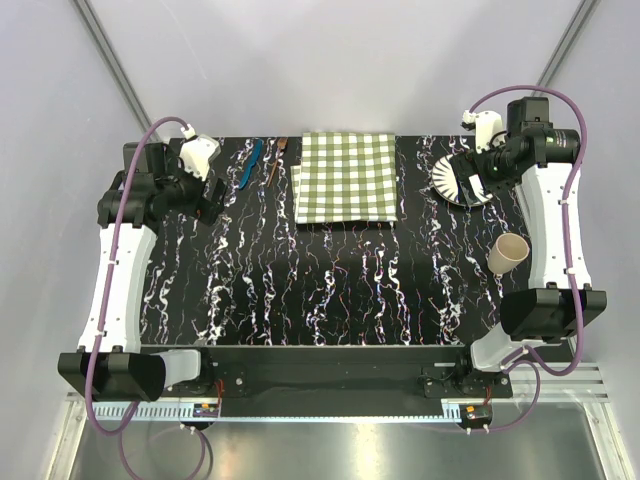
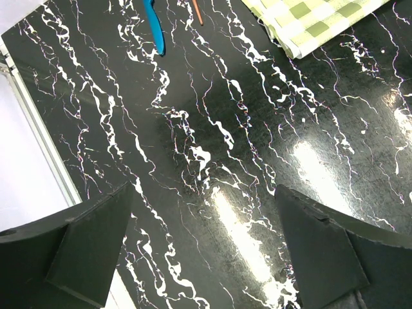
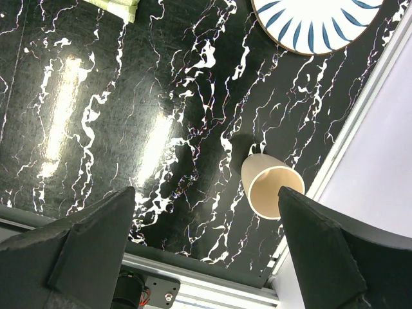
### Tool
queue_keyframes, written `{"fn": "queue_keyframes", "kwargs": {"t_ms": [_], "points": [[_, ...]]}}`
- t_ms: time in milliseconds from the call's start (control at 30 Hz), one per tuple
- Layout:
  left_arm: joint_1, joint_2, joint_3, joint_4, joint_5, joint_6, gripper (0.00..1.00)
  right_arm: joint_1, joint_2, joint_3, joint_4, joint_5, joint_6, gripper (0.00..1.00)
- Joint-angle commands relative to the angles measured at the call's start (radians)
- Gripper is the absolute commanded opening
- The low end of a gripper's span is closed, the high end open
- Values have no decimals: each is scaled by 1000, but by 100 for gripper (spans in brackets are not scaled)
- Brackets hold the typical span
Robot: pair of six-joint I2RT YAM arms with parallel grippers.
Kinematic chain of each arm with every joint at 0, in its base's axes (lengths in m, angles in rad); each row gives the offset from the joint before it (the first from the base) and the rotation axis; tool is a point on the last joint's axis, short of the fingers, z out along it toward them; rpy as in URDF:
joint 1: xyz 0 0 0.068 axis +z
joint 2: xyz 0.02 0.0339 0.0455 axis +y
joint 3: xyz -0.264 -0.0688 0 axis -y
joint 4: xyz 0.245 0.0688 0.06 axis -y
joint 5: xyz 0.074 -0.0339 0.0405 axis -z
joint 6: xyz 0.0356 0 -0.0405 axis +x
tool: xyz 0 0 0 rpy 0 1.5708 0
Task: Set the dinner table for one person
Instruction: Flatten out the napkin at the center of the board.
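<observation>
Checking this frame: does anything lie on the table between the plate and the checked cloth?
Nothing visible does. Only bare dinner table separates the plate from the checked cloth. The cup stands further toward the near edge, off that line.

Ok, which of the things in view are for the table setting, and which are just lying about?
For the job: checked cloth, plate, cup, blue utensil, brown utensil, on the table.
Just lying about: no loose extras visible; only the arms' mounting rail.
</observation>
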State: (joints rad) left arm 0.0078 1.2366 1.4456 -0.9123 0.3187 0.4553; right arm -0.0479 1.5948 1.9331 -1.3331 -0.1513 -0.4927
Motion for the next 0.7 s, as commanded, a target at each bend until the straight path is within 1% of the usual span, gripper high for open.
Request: {"fn": "queue_keyframes", "kwargs": {"t_ms": [0, 367, 667], "points": [[-2, -32, -4, 26, 13, 0, 99, -3, -36, 4, 0, 2, 3, 100], [-3, -22, 9, 36, 11, -6, 99, -3, -27, 43, 8, 12, -17, 100], [-2, -22, 9, 39, 14, -10, 99, -3, -30, 37, 12, 18, -17, 100]]}}
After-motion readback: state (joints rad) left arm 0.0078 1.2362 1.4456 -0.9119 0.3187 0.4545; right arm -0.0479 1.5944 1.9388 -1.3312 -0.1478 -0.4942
